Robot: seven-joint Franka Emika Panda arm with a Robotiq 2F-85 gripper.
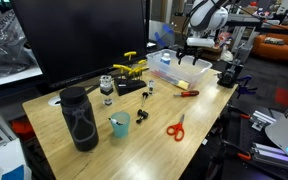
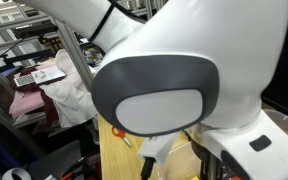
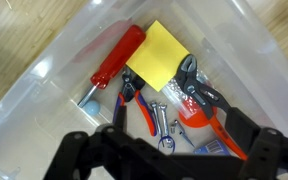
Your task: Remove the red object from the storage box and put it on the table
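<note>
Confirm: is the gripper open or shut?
Open: in the wrist view the gripper has its fingers wide apart above the box, gripping nothing.

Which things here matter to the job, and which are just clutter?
Job: red object, storage box, table, gripper.
Lying about: yellow pad, pliers, scissors, teal cup, black cylinder.

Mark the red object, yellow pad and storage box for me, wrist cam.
red object (image 3: 119, 55): wrist view, middle of its red handle.
yellow pad (image 3: 160, 55): wrist view, centre of its top face.
storage box (image 3: 42, 80): wrist view, translucent side wall.
</note>
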